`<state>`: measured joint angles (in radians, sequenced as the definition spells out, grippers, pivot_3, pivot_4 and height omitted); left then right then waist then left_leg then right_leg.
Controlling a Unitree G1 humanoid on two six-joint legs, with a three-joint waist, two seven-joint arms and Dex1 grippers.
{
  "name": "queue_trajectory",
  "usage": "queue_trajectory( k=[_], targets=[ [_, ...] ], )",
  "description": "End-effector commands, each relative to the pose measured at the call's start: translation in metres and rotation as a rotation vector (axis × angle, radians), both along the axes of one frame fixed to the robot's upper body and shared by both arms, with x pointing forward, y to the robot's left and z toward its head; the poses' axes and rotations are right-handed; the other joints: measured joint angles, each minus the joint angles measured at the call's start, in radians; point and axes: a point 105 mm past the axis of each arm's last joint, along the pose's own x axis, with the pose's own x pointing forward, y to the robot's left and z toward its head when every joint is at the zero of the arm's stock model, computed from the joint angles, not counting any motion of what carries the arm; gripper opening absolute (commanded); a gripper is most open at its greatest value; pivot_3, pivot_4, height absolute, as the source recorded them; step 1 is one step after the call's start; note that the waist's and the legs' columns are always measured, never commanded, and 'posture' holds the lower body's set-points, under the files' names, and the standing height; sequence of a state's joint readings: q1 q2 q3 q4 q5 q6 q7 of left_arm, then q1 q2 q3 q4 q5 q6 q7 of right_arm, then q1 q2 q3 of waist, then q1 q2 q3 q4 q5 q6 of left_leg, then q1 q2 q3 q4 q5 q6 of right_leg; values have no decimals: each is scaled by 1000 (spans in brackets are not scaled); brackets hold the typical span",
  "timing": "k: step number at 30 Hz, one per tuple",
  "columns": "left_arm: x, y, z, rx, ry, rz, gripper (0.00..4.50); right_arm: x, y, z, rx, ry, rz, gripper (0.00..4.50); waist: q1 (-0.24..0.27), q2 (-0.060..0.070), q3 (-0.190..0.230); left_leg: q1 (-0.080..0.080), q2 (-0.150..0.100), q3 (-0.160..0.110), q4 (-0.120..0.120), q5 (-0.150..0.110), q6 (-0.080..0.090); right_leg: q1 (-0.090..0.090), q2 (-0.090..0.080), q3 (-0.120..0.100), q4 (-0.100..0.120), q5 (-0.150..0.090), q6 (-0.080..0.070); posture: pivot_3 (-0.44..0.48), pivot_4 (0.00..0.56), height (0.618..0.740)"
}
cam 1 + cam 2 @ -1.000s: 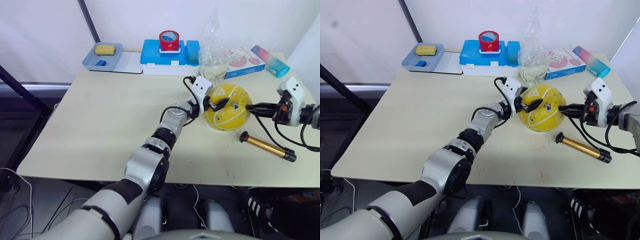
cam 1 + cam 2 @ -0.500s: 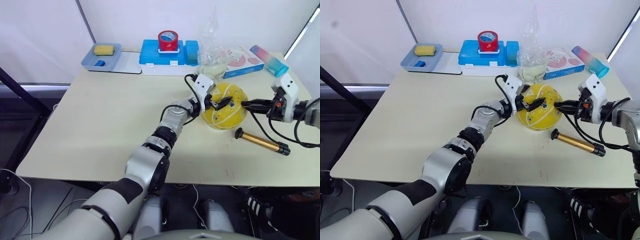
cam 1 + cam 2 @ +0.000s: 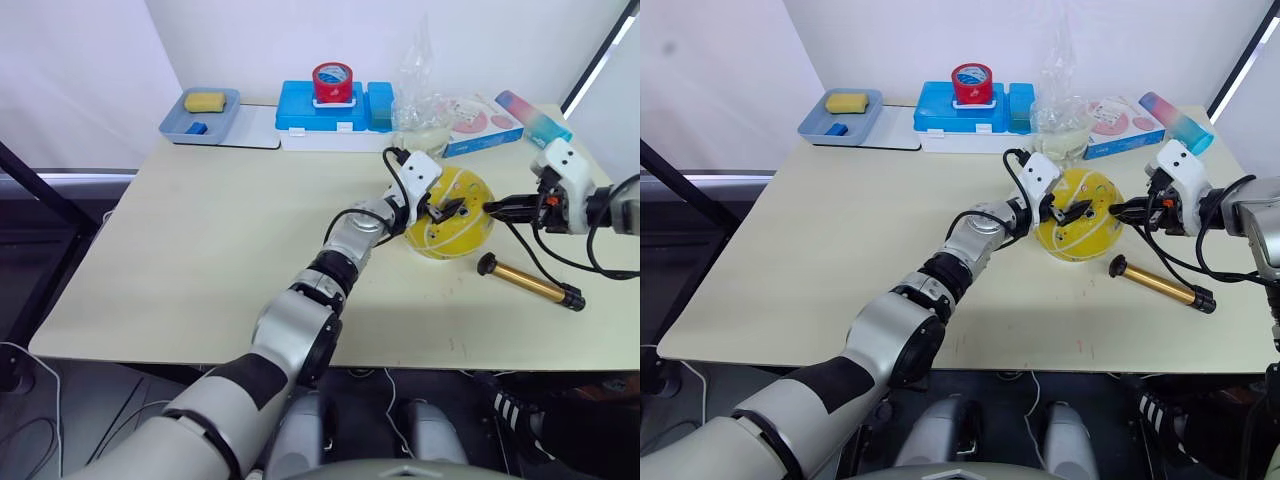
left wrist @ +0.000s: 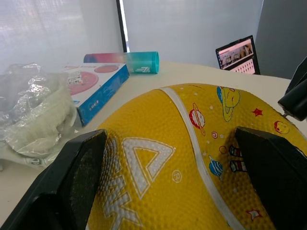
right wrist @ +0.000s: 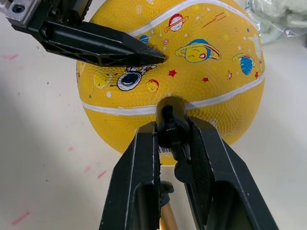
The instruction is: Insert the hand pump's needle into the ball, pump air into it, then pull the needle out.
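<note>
The ball (image 3: pixel 447 212) sat on the table (image 3: pixel 200 240), toward the right side and a bit far from the robot. The left gripper (image 3: pixel 437 209) was open against the ball, both fingers (image 4: pixel 72 184) on its upper surface, pressing on it and holding it steady. The right gripper (image 5: pixel 171 136) was clenched on the needle (image 5: pixel 168 125), with its black fitting pinched between the two fingers. The needle's tip was right up against the right side of the ball, on a white seam line. The hand pump (image 3: pixel 528 281) lay flat on the table, near the ball and to its right, with its thin black hose running up to the right gripper.
</note>
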<state>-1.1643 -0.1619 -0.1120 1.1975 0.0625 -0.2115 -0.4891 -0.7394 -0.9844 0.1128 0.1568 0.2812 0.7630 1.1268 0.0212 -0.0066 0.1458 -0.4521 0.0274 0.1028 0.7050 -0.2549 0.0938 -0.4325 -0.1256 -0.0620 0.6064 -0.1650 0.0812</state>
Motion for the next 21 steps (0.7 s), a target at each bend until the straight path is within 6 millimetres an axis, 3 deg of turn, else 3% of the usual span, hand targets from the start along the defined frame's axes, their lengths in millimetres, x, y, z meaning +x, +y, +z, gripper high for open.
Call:
queue_trajectory(
  k=[1,21],
  targets=[
    [-34,-26,-71,166,174,-68,4500,-3,2,44,-36,-112,41,331,1,0,0,0,0,0,0,0,0,0,0,0,0,0,0,0,150,739],
    [-40,-23,-94,218,205,-39,4500,-16,-7,82,-124,-126,47,331,20,0,0,-2,2,-1,0,1,-2,0,-2,-2,-1,0,0,0,150,739]
  ],
)
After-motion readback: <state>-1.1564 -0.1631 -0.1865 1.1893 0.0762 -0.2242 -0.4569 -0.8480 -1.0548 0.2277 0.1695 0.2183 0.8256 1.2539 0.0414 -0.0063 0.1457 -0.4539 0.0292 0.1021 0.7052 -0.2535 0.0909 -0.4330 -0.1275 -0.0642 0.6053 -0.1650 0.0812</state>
